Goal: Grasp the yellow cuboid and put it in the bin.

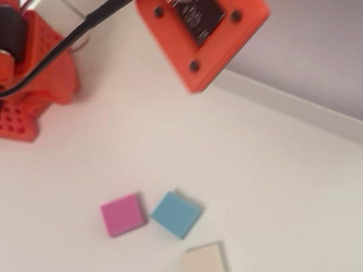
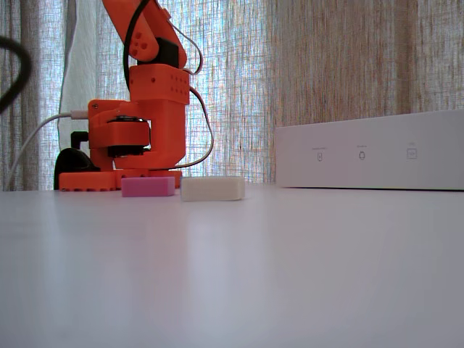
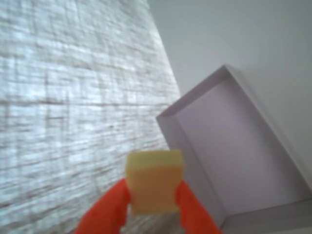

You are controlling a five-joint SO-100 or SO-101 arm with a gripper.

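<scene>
Your fingers (image 3: 187, 214) clench the cuboid (image 3: 153, 187) between them; the bin (image 3: 234, 161) lies just beyond, to their right in the wrist view.

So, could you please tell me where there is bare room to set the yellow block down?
The bin floor looks bare throughout where visible. The table is also open between the bin and the three blocks. It is crowded where the pink block, blue block and cream block cluster.
</scene>
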